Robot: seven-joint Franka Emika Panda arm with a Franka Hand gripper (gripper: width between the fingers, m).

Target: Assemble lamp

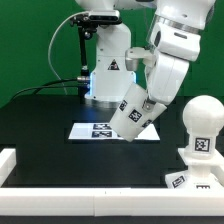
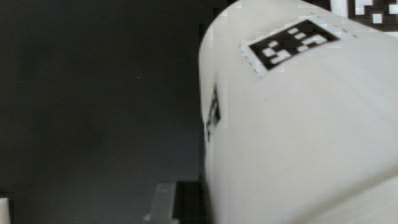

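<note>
My gripper (image 1: 142,100) is shut on the white truncated-cone lamp shade (image 1: 133,114) and holds it tilted above the table, just over the right end of the marker board (image 1: 98,130). In the wrist view the shade (image 2: 294,130) fills the right side, with more than one tag showing. One finger (image 2: 176,200) lies against its wall and the other finger is hidden behind it. The round white bulb (image 1: 204,114) stands upright on the blocky base (image 1: 187,179) at the exterior view's front right, apart from the shade.
A low white rim (image 1: 8,166) runs along the table's front and left. The arm's pedestal (image 1: 110,70) and a black stand with a cable (image 1: 76,55) are at the back. The table top is black.
</note>
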